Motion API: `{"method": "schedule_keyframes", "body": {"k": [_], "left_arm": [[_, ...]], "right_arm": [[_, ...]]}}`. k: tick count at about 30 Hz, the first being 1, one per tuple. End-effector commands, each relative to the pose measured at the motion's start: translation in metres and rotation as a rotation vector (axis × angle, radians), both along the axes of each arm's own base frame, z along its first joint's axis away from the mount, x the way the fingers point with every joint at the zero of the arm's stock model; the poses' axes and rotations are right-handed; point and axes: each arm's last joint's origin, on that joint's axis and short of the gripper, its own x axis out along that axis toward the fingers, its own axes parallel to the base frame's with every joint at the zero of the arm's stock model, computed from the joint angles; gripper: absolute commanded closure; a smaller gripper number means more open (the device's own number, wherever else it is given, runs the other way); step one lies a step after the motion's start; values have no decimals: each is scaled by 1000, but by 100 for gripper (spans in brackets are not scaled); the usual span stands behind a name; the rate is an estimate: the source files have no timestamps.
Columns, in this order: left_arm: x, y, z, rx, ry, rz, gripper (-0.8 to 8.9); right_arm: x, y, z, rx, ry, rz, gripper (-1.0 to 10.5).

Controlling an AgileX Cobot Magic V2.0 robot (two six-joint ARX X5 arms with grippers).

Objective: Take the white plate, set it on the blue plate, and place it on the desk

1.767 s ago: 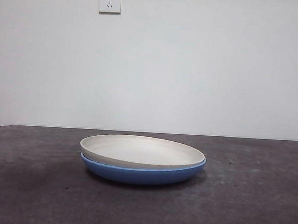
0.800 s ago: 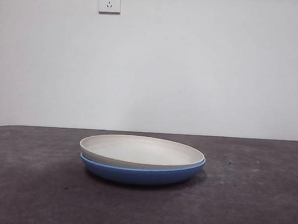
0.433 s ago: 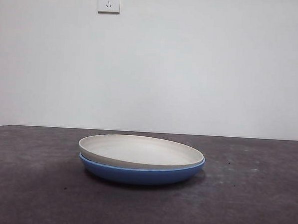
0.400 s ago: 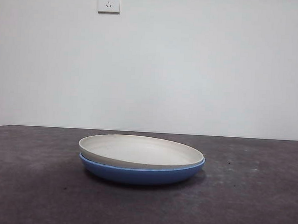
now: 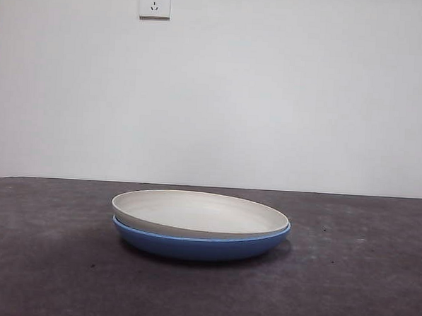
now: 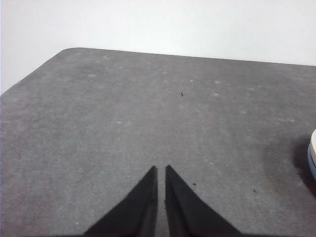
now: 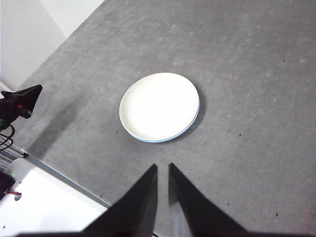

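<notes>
Hands both idle and empty: right hand high above the surface, jaws nearly together; left hand low over bare surface near a rounded corner, jaws likewise almost closed. Well out from either, white plate nested in blue plate, mid-surface, well clear of every edge. Probably light, stiff, smooth, apt to slip. Best taken at the raised rim, where a thin lip stands proud of the blue one, pinched top and underside.

Left claw and right claw both hang empty, jaws nearly closed.
</notes>
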Motion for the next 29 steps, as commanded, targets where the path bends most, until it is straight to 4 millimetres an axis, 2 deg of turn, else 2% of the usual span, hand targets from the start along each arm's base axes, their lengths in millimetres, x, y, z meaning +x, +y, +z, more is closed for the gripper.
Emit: {"method": "schedule_keyframes", "body": {"k": [1, 25, 29], "left_arm": [[1, 0, -6, -2, 10, 3, 788], [1, 0, -6, -2, 10, 3, 788], [1, 0, -6, -2, 10, 3, 788]], "right_arm": [[-2, -1, 0, -16, 23, 3, 913], [-1, -1, 0, -16, 24, -2, 913], [6, 4, -5, -12, 19, -28, 913]]}}
